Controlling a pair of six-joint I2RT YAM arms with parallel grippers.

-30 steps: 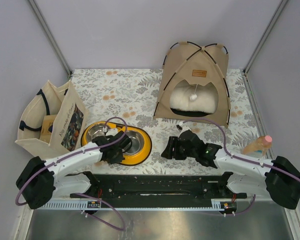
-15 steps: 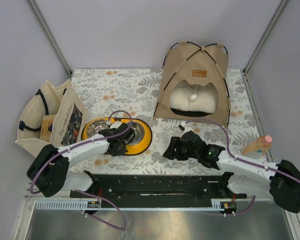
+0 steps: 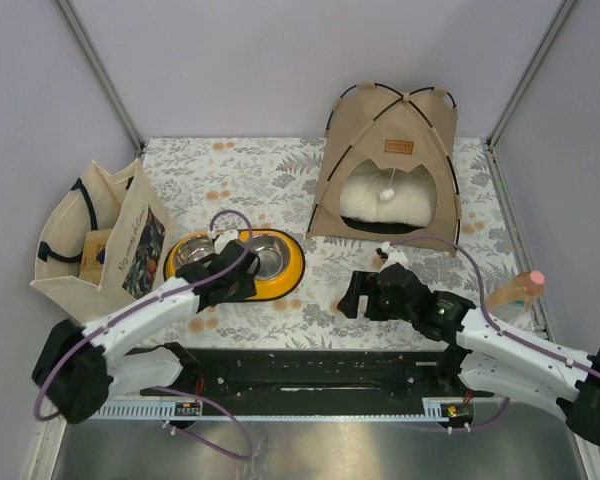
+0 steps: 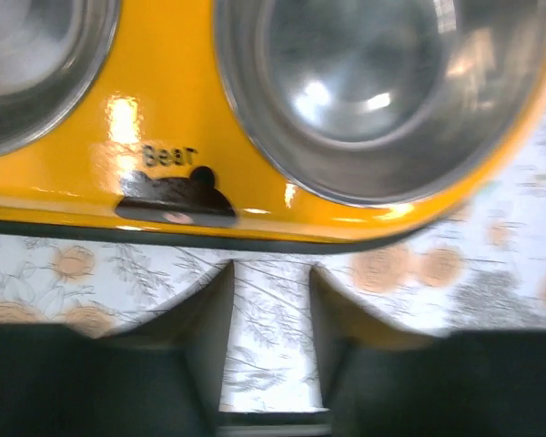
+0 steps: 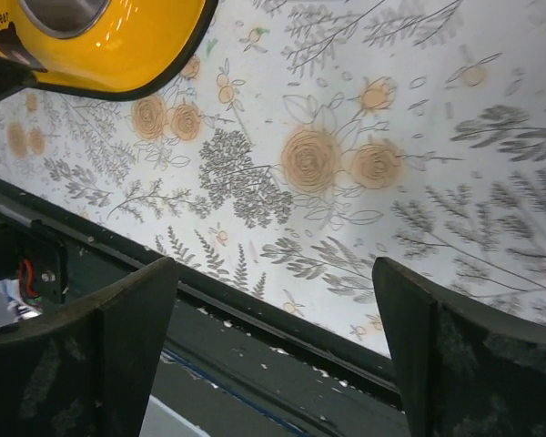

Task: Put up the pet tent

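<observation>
The pet tent [image 3: 390,165] stands upright at the back right of the floral cloth, tan with thin black poles and a brown label patch. A white cushion [image 3: 380,205] lies inside it, and a white pompom [image 3: 387,195] hangs in the doorway. My left gripper [image 3: 238,285] [image 4: 268,273] is at the near edge of the yellow feeder, far from the tent. Its fingers are apart with only cloth between them. My right gripper [image 3: 348,298] [image 5: 273,273] hovers in front of the tent over the cloth's near edge, wide open and empty.
A yellow feeder [image 3: 292,262] [image 4: 164,118] [image 5: 118,45] holding two steel bowls sits centre-left. A cream printed tote bag [image 3: 100,240] stands at the left. A bottle with a pink cap [image 3: 515,290] stands at the right. A black rail [image 3: 310,370] runs along the near edge.
The feeder has slid away from the arms. The left gripper, shut before, now has its fingers apart. The right gripper has opened wider and moved slightly right.
</observation>
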